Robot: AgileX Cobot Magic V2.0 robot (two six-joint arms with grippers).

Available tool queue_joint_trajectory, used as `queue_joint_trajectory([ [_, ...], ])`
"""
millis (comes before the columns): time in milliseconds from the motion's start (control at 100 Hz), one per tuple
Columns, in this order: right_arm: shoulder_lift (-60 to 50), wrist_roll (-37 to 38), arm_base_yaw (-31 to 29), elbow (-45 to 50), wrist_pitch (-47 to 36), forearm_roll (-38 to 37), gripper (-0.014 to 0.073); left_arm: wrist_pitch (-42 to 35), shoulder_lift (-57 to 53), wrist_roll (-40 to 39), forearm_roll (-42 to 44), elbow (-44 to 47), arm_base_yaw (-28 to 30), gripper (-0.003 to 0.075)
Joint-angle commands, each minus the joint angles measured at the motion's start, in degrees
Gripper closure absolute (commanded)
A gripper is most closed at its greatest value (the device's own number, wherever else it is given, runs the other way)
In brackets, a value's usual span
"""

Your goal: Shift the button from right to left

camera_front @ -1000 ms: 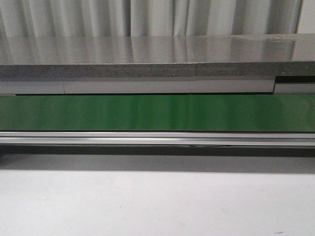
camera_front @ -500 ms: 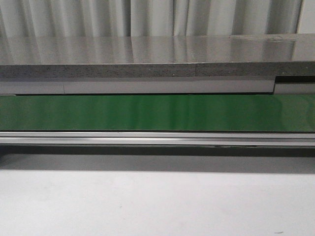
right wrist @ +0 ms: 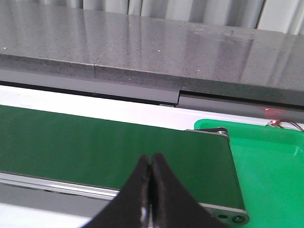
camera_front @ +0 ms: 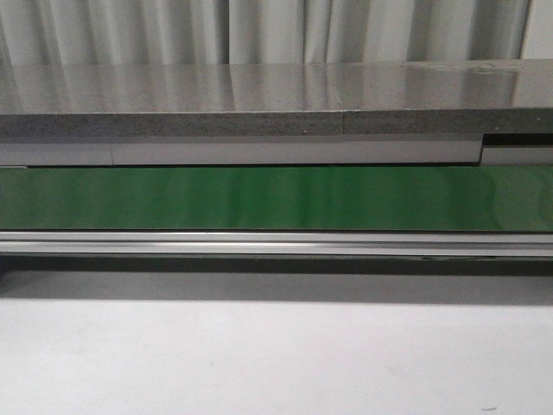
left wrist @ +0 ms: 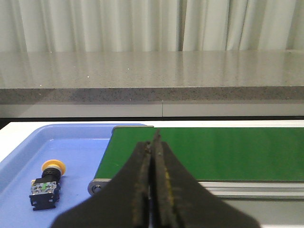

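At the near edge of each wrist cam I see 1 gripper, both level, aimed across the belt: left gripper (left wrist: pixel 153 190) pinched closed on nothing, right gripper (right wrist: pixel 150 190) same. Past the left one, the button (left wrist: pixel 46 184) lies in the blue tray (left wrist: pixel 80 142), beside the green conveyor belt (left wrist: pixel 213 152). Green tray (right wrist: pixel 270 171) sits at the belt's other end. Gray counter (camera_front: pixel 259 99) & curtain (camera_front: pixel 276 30) at the back.
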Motion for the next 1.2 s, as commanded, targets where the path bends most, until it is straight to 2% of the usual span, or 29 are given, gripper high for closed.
queue_joint_trajectory([
  [0,0.5,-0.07,-0.12,-1.52,-4.42,0.18,0.0662,-4.81,-1.72,-0.56,-0.11,2.56,-0.5,0.0741],
  [70,0.5,-0.62,-0.12,-1.52,-4.41,-0.48,0.0662,-4.81,-1.72,-0.56,-0.11,2.56,-0.5,0.0741],
  [240,0.5,-1.47,-0.26,-1.22,-4.69,-9.09,0.0662,-4.81,-1.72,-0.56,-0.11,2.56,-0.5,0.0741],
  [410,0.5,-0.95,-0.44,1.15,-8.14,-10.88,0.0662,-4.81,-1.72,-0.56,-0.11,2.56,-0.5,0.0741],
  [620,-2.61,12.54,-3.87,9.86,-23.39,-12.9,0.0662,-4.81,-1.72,-0.56,-0.11,2.56,-0.5,0.0741],
  [890,-13.37,14.97,-6.4,18.28,-23.65,-13.96,0.0662,-4.81,-1.72,-0.56,-0.11,2.56,-0.5,0.0741],
  [1190,-13.16,14.97,-6.32,18.53,-21.95,-13.96,0.0662,-4.81,-1.72,-0.56,-0.11,2.56,-0.5,0.0741],
])
